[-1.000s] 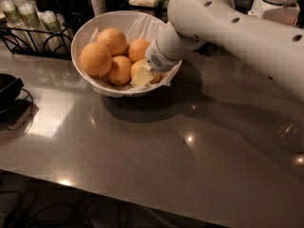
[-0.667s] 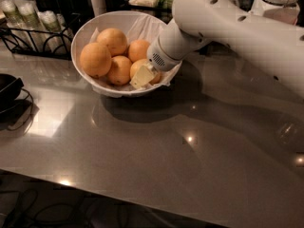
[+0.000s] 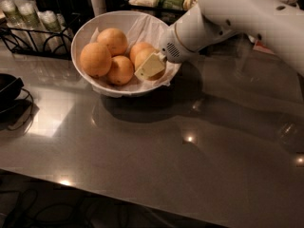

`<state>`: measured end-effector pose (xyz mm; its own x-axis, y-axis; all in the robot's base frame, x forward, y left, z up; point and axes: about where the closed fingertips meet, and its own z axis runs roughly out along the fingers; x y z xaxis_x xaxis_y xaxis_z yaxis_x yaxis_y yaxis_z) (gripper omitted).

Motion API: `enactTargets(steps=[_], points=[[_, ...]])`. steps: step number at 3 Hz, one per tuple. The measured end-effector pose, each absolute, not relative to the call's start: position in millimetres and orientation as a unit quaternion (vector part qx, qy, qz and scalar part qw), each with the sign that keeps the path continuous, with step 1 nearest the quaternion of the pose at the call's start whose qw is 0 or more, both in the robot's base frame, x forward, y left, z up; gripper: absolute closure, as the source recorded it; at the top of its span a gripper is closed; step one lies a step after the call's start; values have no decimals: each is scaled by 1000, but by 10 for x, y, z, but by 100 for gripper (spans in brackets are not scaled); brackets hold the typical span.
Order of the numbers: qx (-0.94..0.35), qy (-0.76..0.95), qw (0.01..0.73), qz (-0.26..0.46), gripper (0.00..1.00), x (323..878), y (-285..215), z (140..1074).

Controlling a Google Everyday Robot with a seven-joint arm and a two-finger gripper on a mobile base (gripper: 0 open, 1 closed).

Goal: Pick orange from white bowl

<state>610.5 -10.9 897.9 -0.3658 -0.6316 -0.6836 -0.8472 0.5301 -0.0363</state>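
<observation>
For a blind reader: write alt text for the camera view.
A white robot arm reaches from the right into a large round white paper-lined bowl of oranges, its hand at the pale round orange at the bowl's right side. The bowl stands on a grey countertop.

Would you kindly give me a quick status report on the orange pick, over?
Gripper low inside white bowl. Orange partly hidden behind it. Other oranges packed close alongside.

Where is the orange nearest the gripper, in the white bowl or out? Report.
In: the orange lies inside the white bowl among other oranges, the gripper at it.
</observation>
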Motion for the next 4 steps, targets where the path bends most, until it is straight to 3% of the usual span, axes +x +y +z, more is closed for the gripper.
enactTargets(steps=[4], points=[[-523, 723, 411, 188, 100, 5916, -231, 9603]])
